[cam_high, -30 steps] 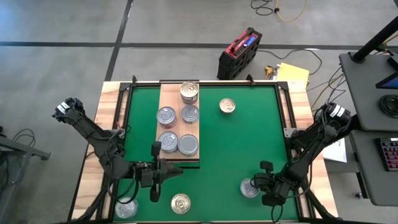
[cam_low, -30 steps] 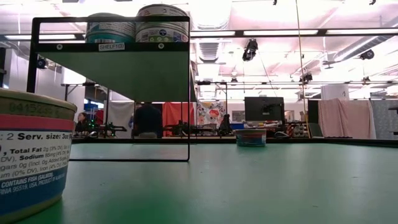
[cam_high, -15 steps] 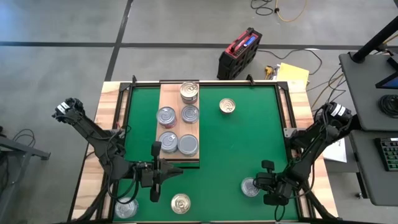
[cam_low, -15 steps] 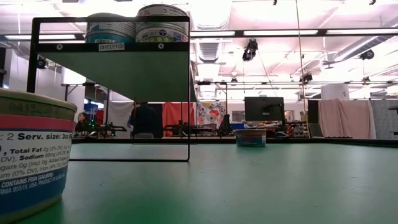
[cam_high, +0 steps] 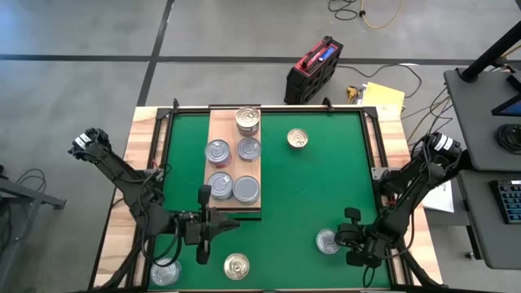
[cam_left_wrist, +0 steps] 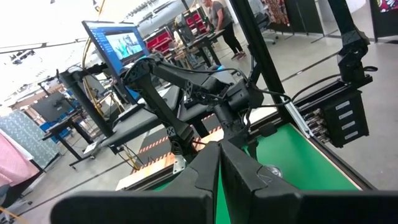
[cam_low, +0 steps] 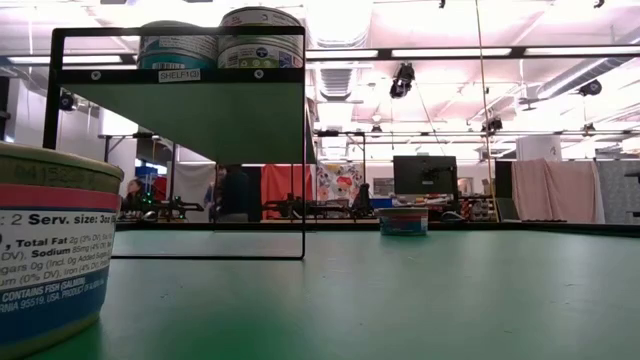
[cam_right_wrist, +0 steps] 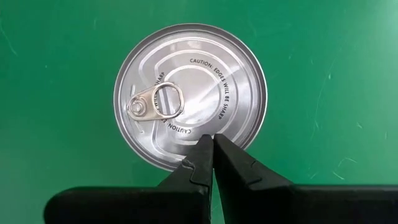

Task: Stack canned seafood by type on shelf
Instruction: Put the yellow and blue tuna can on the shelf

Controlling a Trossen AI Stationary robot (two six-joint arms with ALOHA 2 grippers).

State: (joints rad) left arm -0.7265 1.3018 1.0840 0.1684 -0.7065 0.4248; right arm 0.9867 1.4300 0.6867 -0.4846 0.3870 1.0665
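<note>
The high view looks straight down on the whole table [cam_high: 269, 175]. The low view sits at mat height by the near edge, facing the room. The left wrist view looks level across the table; the right wrist view points down, close over one can [cam_right_wrist: 190, 96], which the high view [cam_high: 327, 242] shares.

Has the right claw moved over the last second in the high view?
Yes, slightly. The right claw, shut, has drifted toward the table's far edge, uncovering more of the silver-lidded can beside it, which has stayed put on the green mat.

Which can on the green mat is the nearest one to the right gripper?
The silver-lidded can just beside the right gripper, at the mat's front right; the other loose cans lie farther away.
</note>
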